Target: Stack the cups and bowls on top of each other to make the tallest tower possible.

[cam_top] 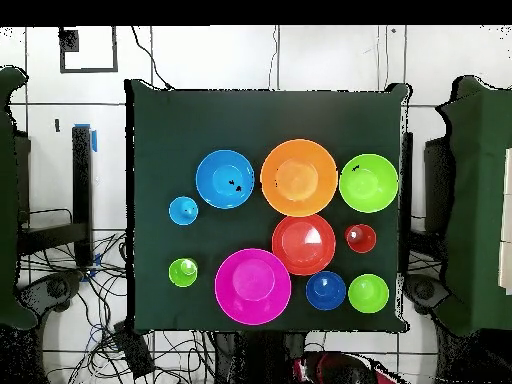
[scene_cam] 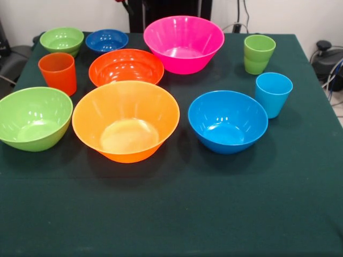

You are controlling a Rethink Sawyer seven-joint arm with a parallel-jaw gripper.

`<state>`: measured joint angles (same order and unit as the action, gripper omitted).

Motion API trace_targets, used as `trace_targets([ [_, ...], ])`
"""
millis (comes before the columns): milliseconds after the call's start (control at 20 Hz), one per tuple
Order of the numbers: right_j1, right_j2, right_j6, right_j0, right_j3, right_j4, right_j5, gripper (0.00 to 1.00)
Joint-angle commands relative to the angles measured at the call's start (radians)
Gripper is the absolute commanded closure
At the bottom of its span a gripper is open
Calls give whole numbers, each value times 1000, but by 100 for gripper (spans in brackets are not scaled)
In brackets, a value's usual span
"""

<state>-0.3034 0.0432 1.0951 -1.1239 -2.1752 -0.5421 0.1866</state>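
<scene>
Since no tower has been begun, all cups and bowls lie apart on the table (scene_cam: pixel 300 214); the orange bowl (scene_cam: pixel 126 121) at centre, pink bowl (scene_cam: pixel 184 43) at one o'clock. Light, slippery plastic is best gripped at a rim. The gripper is seen at the top edge of the front view.

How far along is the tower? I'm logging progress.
Nothing is stacked yet. The large orange bowl, pink bowl and blue bowl each sit alone on the table, as do the other bowls and the three cups. The gripper shows at the top edge of the front view. All the stacking remains.
</scene>
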Motion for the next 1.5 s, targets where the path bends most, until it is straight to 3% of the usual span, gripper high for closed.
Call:
trace_targets([
  [50,-11,-39,119,-24,0,-4,57,0],
  [200,-65,-39,122,-6,-30,12,85,0],
  [450,-309,-31,138,67,-143,79,206,0],
  [550,-338,-37,133,68,-151,89,233,0],
  [600,-309,-39,138,62,-139,80,213,0],
  [700,-188,-13,181,81,-72,25,72,0],
  [800,-24,32,240,125,25,-15,-106,0],
  [950,113,96,306,210,101,4,-311,0],
  [1150,173,159,376,284,92,75,-490,0],
  [1400,198,177,431,287,66,83,-628,0],
  [1500,216,182,450,291,75,80,-639,0],
])
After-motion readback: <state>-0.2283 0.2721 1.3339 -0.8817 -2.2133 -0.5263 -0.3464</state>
